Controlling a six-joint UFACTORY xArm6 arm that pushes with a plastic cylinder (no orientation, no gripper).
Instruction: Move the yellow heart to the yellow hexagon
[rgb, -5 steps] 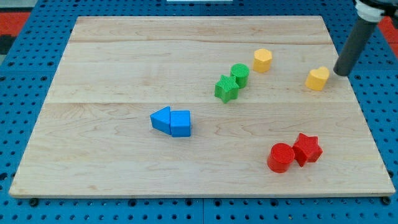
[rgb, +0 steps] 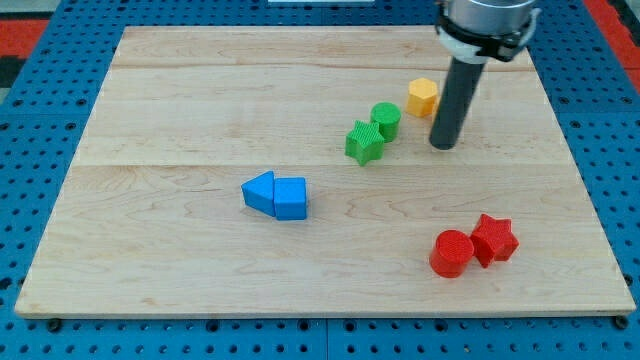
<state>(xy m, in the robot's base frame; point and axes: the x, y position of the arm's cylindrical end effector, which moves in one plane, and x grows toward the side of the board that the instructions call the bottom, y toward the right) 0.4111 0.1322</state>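
My tip (rgb: 443, 147) stands on the pale wooden worktop (rgb: 200, 110) toward its top right corner in the view, just below and right of the small yellow hexagon block (rgb: 423, 97); whether they touch I cannot tell. The yellow heart block shows nowhere; it may be hidden behind the dark rod (rgb: 455, 95). There is no claw, so nothing is held. A green cylinder (rgb: 385, 119) and green star (rgb: 364, 142) crowd the hexagon's left.
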